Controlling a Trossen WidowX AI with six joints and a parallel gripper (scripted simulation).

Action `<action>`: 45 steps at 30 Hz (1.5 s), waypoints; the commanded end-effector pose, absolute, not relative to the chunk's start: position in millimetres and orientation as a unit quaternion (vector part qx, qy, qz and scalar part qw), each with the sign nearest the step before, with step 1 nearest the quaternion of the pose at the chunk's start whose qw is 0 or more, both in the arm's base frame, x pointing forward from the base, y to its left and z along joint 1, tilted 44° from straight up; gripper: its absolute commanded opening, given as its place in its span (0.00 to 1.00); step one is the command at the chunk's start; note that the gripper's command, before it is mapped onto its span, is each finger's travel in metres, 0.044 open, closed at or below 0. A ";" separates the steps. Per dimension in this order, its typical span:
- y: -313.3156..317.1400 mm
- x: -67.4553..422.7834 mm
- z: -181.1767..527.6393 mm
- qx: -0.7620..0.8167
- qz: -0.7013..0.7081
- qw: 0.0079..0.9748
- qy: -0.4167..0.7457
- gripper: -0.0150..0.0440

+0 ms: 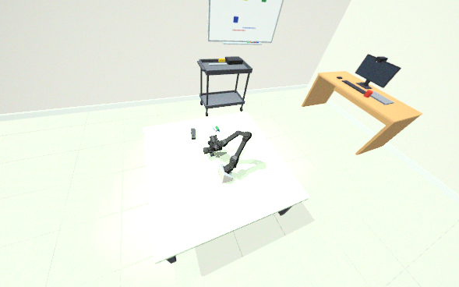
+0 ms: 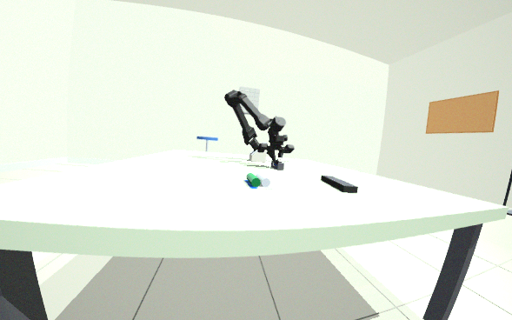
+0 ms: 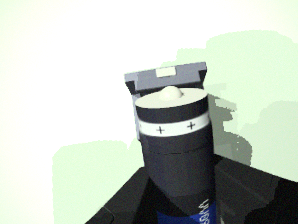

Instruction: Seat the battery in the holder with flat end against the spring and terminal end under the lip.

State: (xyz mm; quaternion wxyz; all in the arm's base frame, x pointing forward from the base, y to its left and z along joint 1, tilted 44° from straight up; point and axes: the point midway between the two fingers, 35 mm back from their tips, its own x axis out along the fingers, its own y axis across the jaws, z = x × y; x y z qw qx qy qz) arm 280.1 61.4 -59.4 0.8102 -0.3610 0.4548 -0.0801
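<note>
The battery is a dark cylinder with a white band of plus signs and a pale terminal end with a round nub. My gripper is shut on it, one dark finger on each side. The grey holder shows beyond and partly under the battery in the wrist view. Its end wall and lip lie just past the terminal end, with a pale contact in the middle. The battery hides most of the holder, including the spring. Whether the battery touches the holder, and its height above it, cannot be told.
A green cylinder and a white cylinder lie side by side on the white table, with something blue beneath. A black bar-shaped object lies near them. The arm's base stands behind the gripper in the exterior view.
</note>
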 end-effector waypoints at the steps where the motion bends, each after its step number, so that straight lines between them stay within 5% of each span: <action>1: 58.5 273.8 -60.6 -0.362 -0.081 0.808 0.458 0.39; 45: 59.0 277.3 -66.8 -0.345 -0.096 0.781 0.511 0.39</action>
